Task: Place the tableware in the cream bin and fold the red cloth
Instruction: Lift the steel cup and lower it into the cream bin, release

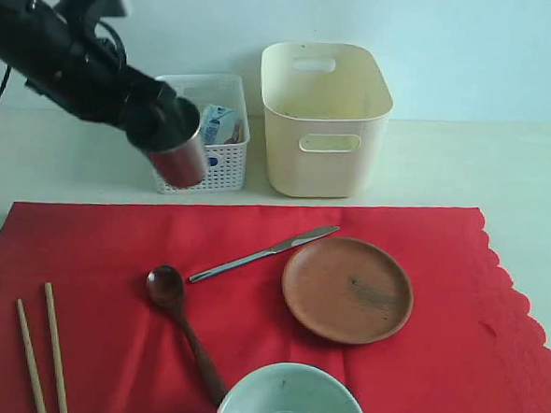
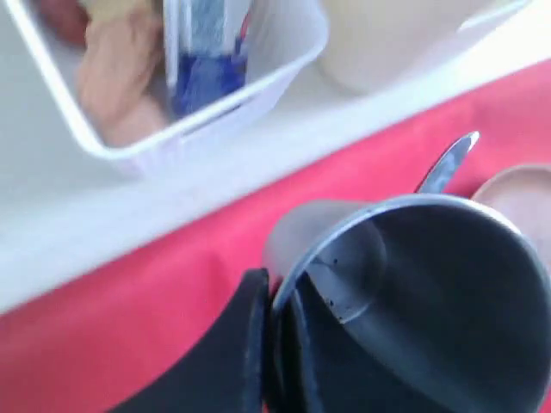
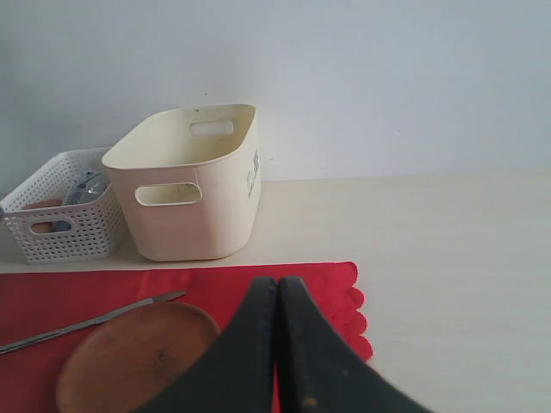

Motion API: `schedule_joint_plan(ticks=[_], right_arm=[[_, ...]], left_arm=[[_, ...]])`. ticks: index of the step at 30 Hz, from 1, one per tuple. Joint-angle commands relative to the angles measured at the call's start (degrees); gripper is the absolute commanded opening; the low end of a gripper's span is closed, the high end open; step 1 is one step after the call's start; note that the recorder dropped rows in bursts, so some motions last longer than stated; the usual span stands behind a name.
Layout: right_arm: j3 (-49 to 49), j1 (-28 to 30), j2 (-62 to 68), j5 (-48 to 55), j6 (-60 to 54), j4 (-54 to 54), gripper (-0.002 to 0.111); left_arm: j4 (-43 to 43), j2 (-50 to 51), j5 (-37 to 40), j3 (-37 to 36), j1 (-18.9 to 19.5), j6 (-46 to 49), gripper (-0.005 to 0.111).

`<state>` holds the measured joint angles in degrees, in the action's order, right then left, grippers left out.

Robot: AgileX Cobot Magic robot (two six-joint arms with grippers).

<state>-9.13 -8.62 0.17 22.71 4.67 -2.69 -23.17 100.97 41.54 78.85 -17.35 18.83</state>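
We look down across the counter (image 1: 465, 162) from the red cloth's (image 1: 114, 243) side; our left wrist view sits close over that cloth, the right low. All share the cream bin (image 1: 320, 162).

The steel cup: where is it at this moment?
In the exterior view the cup is at the upper left, held by the left gripper, in front of the white basket and left of the cream bin.

I count 1 shiny steel cup (image 1: 180, 159), 2 pale wooden chopsticks (image 1: 56, 348) at the cloth's 7 o'clock, 1 dark wooden spoon (image 1: 186, 327), 1 silver table knife (image 1: 263, 253), 1 round brown plate (image 1: 345, 290) and 1 pale white-green bowl (image 1: 287, 393) at 6 o'clock. I also see 1 large red cloth (image 1: 104, 252), 1 tall cream plastic bin (image 1: 315, 176), 1 white lattice basket (image 1: 224, 168) and 1 blue-and-white carton (image 1: 218, 123).
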Motion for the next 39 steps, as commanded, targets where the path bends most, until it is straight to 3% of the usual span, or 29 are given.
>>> schedule_joint_plan(ticks=[1, 13, 18, 28, 31, 39], right_arm=[[0.2, 0.0, -0.2, -0.6, 0.0, 0.0, 0.0], [0.2, 0.0, -0.2, -0.6, 0.0, 0.0, 0.0], [0.2, 0.0, -0.2, -0.6, 0.0, 0.0, 0.0], [0.2, 0.0, -0.2, -0.6, 0.0, 0.0, 0.0], [0.2, 0.0, -0.2, -0.6, 0.0, 0.0, 0.0], [0.2, 0.0, -0.2, -0.6, 0.0, 0.0, 0.0]], left_arm=[[-6.9, 0.2, -4.6, 6.1, 0.0, 4.7, 0.001], [-14.4, 16.3, -4.8, 28.4, 0.0, 10.1, 0.001], [-21.8, 24.5, -4.3, 37.0, 0.0, 15.3, 0.001], [-22.6, 34.8, 0.3, 47.5, -1.4, 16.9, 0.002], [-22.4, 36.7, 2.5, 49.2, -2.1, 17.1, 0.007], [-18.2, 37.7, 3.5, 50.6, -3.3, 17.3, 0.038]])
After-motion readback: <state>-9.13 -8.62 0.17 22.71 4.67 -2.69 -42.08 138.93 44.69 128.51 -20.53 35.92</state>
